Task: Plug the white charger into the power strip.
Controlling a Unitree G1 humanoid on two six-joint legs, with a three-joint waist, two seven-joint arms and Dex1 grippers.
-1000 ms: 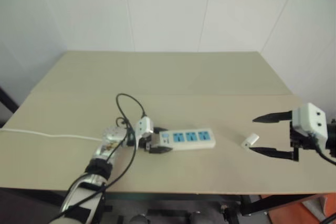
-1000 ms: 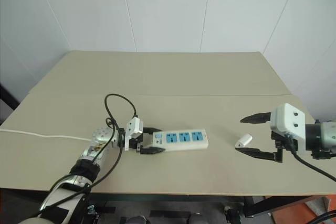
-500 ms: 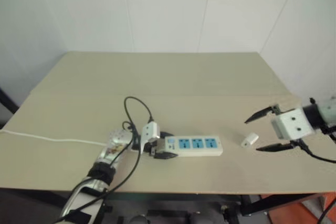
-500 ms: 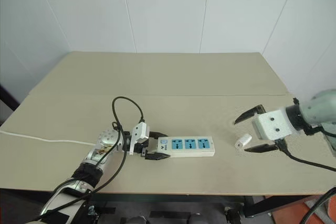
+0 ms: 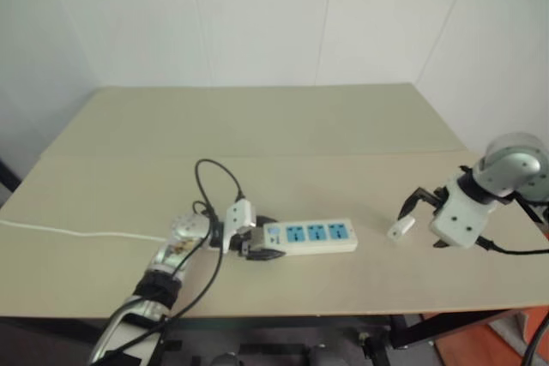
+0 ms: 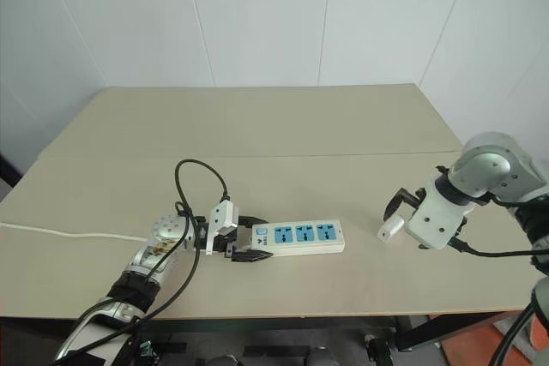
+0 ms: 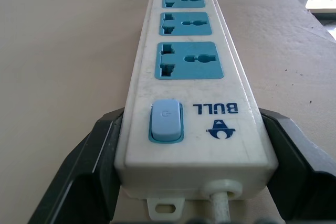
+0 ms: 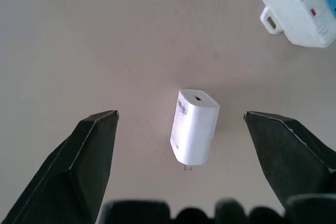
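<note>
The power strip [image 5: 310,236], a white bar with three blue sockets, lies across the near middle of the table. My left gripper [image 5: 254,243] is shut on its switch end, one black finger [image 7: 86,174] on each long side. The white charger [image 5: 401,227] lies on its side on the table to the strip's right, prongs pointing away from the strip. My right gripper [image 8: 180,114] hangs over it, pointing down and open, with a finger [image 8: 86,158] on either side of the charger and clear of it.
The strip's thin white cord [image 5: 77,231] runs off to the left over the beige table [image 5: 274,126]. A black cable loop [image 5: 214,179] rises from my left wrist. The table's near edge runs just below both grippers. White walls stand behind and to the right.
My right gripper has turned from level to pointing down and come in over the charger, still open. The left gripper keeps its hold on the strip.
</note>
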